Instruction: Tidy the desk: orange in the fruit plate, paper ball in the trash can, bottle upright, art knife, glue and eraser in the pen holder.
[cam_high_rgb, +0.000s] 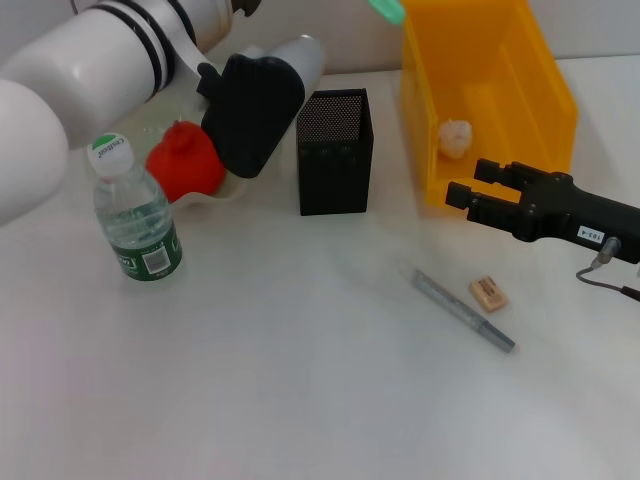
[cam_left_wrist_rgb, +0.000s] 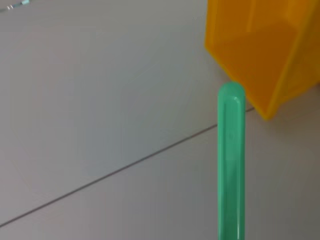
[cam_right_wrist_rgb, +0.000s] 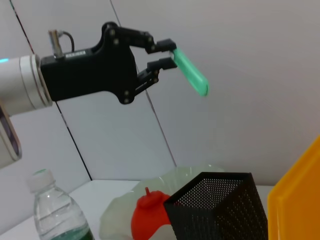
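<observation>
Your left gripper (cam_right_wrist_rgb: 162, 55) is up high, well above the desk, pinching a green stick (cam_right_wrist_rgb: 190, 71) by one end so the rest pokes out free. It's probably the glue, and holding it by the end like that makes sense if you mean to drop it tip-first into the pen holder (cam_high_rgb: 335, 150). The holder sits below it and nearer the robot, between the fruit plate (cam_high_rgb: 235, 183) and the trash can (cam_high_rgb: 490, 95), so you'd need to come back and down. The orange (cam_high_rgb: 183, 163) is already in the plate, the paper ball (cam_high_rgb: 455, 137) is in the can, and the bottle (cam_high_rgb: 135, 215) stands upright, so those look done. Your right gripper (cam_high_rgb: 462, 187) hovers low by the can's front corner, fingers spread with nothing in them. The eraser (cam_high_rgb: 488, 293) and a grey pen-like tool (cam_high_rgb: 463, 310), likely the art knife, lie on the desk just beside each other, near that gripper and closer to the robot.
</observation>
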